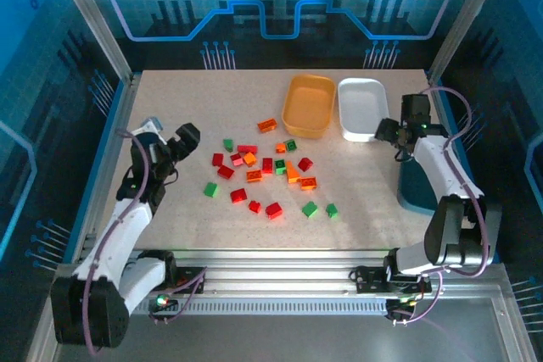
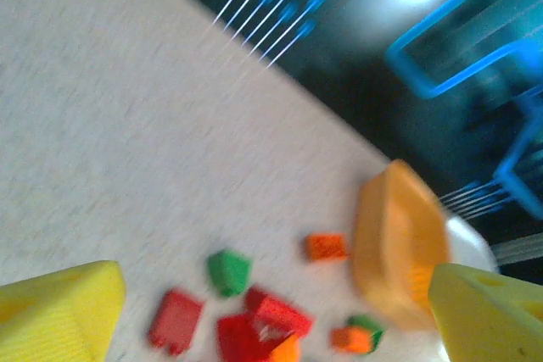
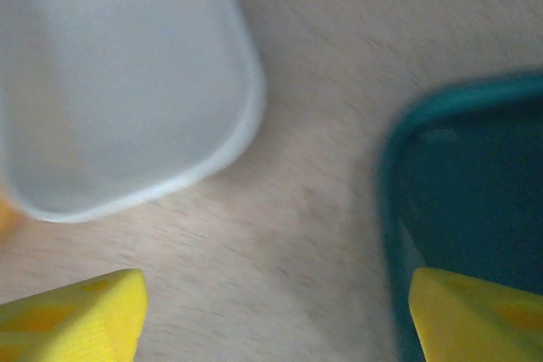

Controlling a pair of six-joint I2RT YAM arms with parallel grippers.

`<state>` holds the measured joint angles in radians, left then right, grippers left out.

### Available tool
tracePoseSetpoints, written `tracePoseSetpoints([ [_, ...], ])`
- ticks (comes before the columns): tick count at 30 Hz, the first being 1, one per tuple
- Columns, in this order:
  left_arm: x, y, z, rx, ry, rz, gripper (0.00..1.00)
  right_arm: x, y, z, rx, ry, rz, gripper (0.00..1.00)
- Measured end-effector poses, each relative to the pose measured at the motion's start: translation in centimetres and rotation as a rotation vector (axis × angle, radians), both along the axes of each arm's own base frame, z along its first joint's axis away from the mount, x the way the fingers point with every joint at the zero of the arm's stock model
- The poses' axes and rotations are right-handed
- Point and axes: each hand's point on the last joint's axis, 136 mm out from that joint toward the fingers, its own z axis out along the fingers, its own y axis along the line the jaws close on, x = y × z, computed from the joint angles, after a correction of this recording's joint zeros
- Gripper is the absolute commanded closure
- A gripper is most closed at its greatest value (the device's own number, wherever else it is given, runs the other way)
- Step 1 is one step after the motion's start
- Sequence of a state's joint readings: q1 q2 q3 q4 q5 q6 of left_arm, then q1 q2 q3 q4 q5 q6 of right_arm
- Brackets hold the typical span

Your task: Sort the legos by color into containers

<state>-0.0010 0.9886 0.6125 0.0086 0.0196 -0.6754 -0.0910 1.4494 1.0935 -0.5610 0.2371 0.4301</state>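
Legos [image 1: 267, 165] scattered on surface [image 1: 170, 99], near-left of orange tray [image 1: 293, 116] | white tray [image 1: 361, 103] beside it, teal tray [image 1: 410, 194] beyond | left end effector [image 1: 184, 138] apart, empty | right end effector [image 1: 389, 130] apart, empty

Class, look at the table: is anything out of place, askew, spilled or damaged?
Nothing looks spilled or damaged. The dark teal tray sits alone at the right edge of the table, apart from the orange tray and white tray paired at the far side. The legos lie loose mid-table.
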Motion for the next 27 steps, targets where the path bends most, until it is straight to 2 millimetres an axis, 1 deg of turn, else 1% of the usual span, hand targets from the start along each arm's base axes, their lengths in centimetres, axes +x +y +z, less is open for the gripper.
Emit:
tracePoseSetpoints([
  [3, 0.7, -0.9, -2.6, -0.041, 0.122, -0.035, 0.17, -1.3, -1.6, -2.0, -0.028, 0.097, -0.057, 0.18],
  [5, 1.3, -1.4, -3.4, -0.068, 0.166, -0.057, 0.17, -1.8, -2.0, -3.3, -0.039, 0.151, -0.072, 0.19],
  [6, 1.5, -1.7, -3.7, -0.077, 0.182, -0.067, 0.17, -2.0, -2.1, -4.0, -0.041, 0.177, -0.077, 0.20],
  [8, 1.6, -2.1, -4.0, -0.089, 0.199, -0.085, 0.17, -2.3, -2.3, -5.0, -0.035, 0.213, -0.081, 0.27],
  [9, 1.6, -2.3, -4.1, -0.092, 0.204, -0.094, 0.17, -2.4, -2.4, -5.5, -0.028, 0.226, -0.085, 0.28],
  [14, 1.5, -2.9, -4.7, -0.101, 0.223, -0.116, 0.17, -3.4, -2.9, -7.3, -0.008, 0.279, -0.100, 0.39],
  [16, 1.5, -3.1, -5.0, -0.106, 0.233, -0.122, 0.17, -3.6, -2.7, -7.7, 0.001, 0.291, -0.093, 0.48],
  [18, 1.5, -3.2, -5.3, -0.110, 0.244, -0.128, 0.16, -3.5, -2.6, -7.9, 0.006, 0.293, -0.090, 0.60],
  [22, 1.4, -3.3, -5.4, -0.113, 0.248, -0.134, 0.15, -3.5, -2.3, -8.6, 0.022, 0.308, -0.081, 0.71],
  [27, 1.3, -3.4, -5.3, -0.115, 0.255, -0.142, 0.15, -3.4, -2.4, -9.0, 0.015, 0.308, -0.074, 0.96],
])
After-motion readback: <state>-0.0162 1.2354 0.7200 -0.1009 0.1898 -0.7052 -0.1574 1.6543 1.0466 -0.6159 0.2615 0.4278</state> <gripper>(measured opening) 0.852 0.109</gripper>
